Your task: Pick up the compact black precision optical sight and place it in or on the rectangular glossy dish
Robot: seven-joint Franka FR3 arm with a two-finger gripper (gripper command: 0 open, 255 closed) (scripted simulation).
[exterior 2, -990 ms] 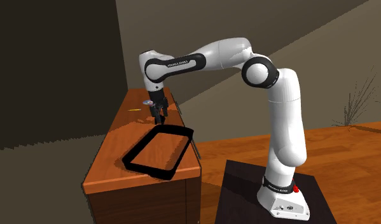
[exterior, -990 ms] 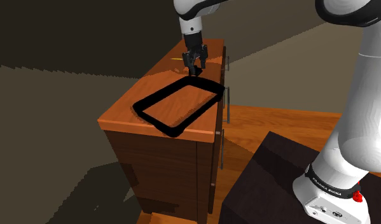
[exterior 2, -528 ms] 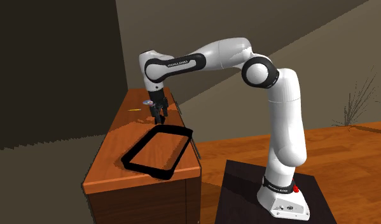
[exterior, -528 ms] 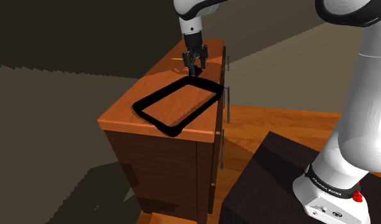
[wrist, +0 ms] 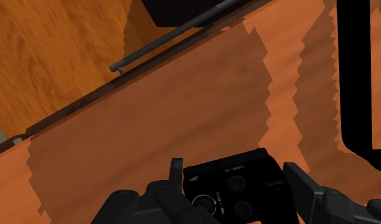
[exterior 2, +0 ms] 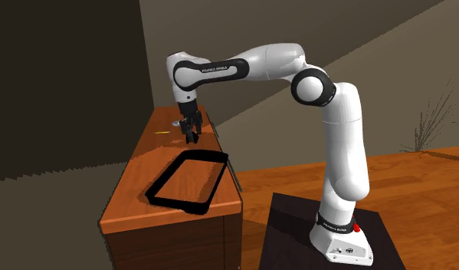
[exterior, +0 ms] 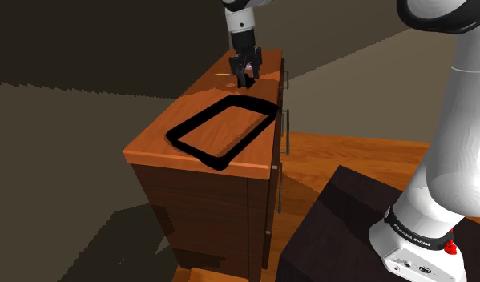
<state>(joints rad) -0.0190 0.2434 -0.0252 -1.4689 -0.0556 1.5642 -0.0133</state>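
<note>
We find the gripper [exterior: 247, 74] pointing straight down over the wooden cabinet [exterior: 154, 144], on the part of its top that lies beyond the dish's far short end in the shoulder view. The fingers are closed on the black optical sight [wrist: 236, 186]. In the wrist view one finger [wrist: 177, 170] presses against one side of the housing and the other finger presses against the opposite side. The sight sits squarely between the fingertips, and its face with round dials is turned toward the wrist camera.

The dish [exterior: 199, 155] is a rectangular tray with a thick black rim, and it lies flat on the cabinet top. The sight is outside it, near the rim but not touching it. We cannot tell whether the sight's underside is clear of the wood. The dark stand [exterior: 342, 232] is on the wooden floor beside the cabinet.
</note>
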